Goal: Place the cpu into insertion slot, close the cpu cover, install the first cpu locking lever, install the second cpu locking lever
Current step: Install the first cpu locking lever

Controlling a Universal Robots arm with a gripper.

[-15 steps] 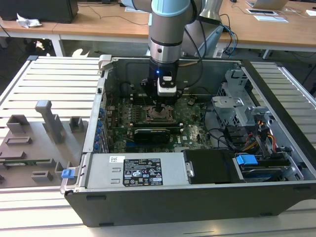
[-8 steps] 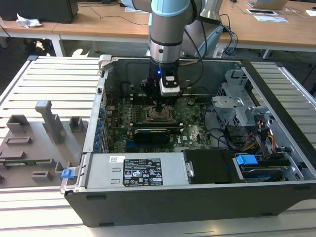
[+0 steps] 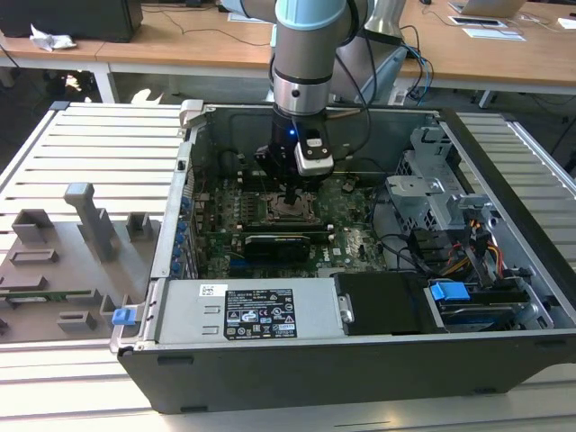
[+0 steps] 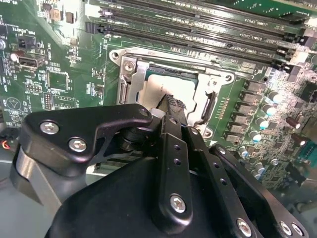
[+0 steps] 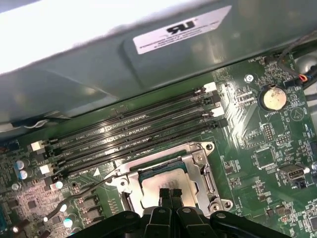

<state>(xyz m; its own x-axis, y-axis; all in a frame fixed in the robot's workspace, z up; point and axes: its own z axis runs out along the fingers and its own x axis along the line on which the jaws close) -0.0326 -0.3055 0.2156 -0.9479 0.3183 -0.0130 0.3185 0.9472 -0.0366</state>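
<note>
Nearest me is the dark front wall of the open computer case (image 3: 297, 378), which lies on a slatted table (image 3: 90, 135). Just inside that wall, on my side of the slot (image 3: 273, 213), sits a grey power box (image 3: 243, 310) with a label on top. A blue clip (image 3: 448, 292) lies off toward the exterior view's right of it. Between the power box and the slot a long black card (image 3: 279, 243) stands on the green board.

The chip (image 5: 158, 181) is seated in the slot with its silver-grey top facing up. The cover (image 5: 200, 171) lies flat round the chip, whose top shows through the cover's square window. The black fingers (image 5: 163, 194) come straight down over the slot, clenched tip against tip with nothing between them. Their ends rest on the chip's top, or a hair above it. In the second wrist view one tip (image 4: 171, 101) meets the chip (image 4: 171, 84) near the middle. A thin dark rod (image 5: 94, 184) runs out from one corner of the slot. I cannot tell whether it is latched.

Just beyond the slot run the long narrow memory sockets (image 5: 133, 131), side by side. Toward the exterior view's right of the slot a bare metal drive cage (image 3: 432, 193) stands inside the case. The arm (image 3: 306, 54) rises above the slot, grey and pale blue. Well behind it are wooden desks (image 3: 504, 54).
</note>
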